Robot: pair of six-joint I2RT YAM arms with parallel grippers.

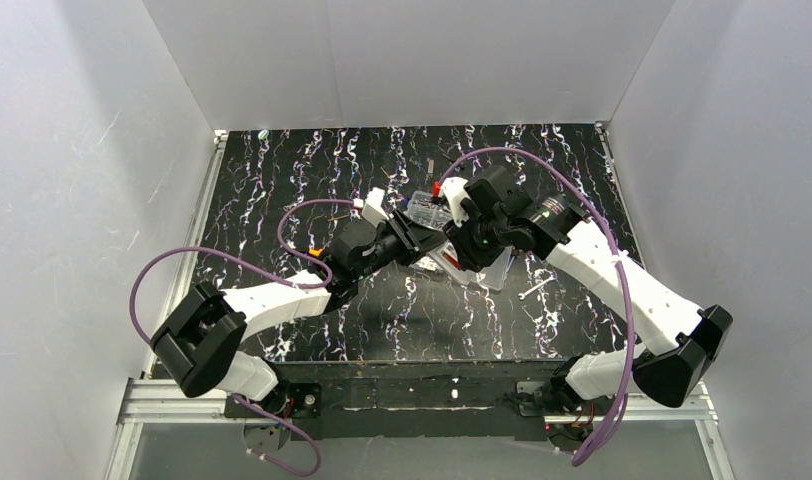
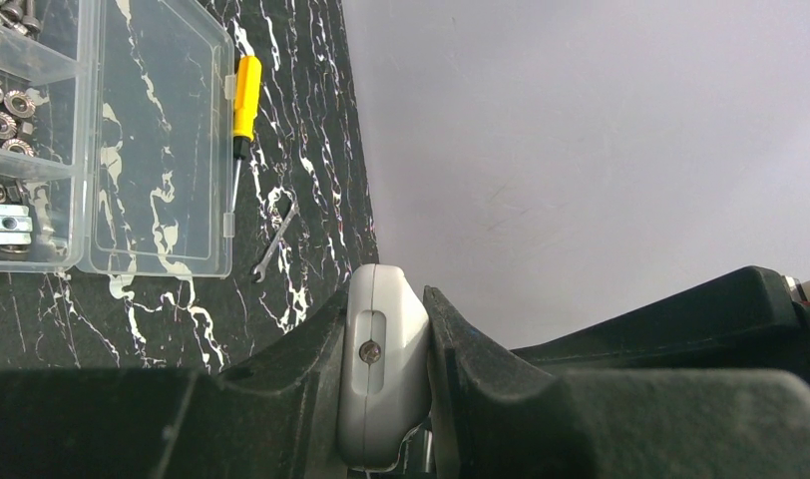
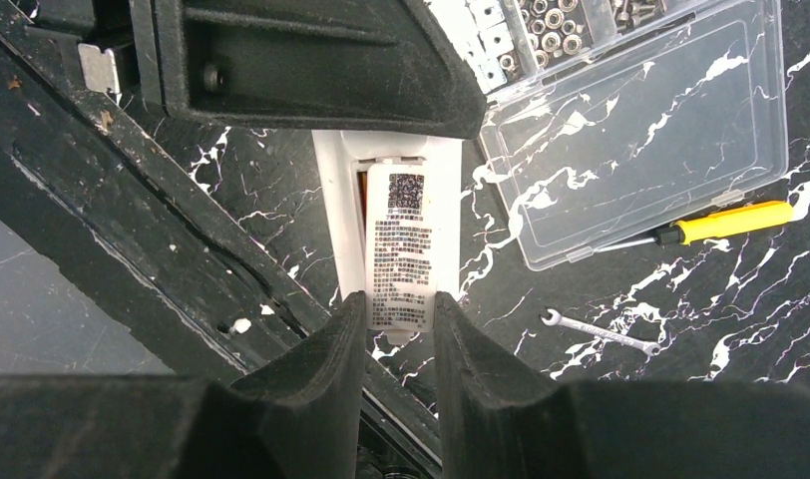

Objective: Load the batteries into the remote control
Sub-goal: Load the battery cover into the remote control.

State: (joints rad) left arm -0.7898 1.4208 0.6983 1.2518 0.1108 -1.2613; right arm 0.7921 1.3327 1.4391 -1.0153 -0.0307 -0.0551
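The left fingers (image 2: 471, 359) pinch one end of the remote control (image 2: 383, 369), held above the middle of the bench (image 1: 282, 180). The right fingers (image 3: 326, 379) nip its labelled cover (image 3: 401, 249); a skewed pull may jam it or twist the remote loose.

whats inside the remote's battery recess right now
Only a thin brownish sliver of the recess shows beside the labelled cover, which the right end effector grips over the remote control. Whether batteries sit inside is hidden.

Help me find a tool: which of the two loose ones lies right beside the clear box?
The yellow-handled screwdriver; the small metal wrench lies farther off.
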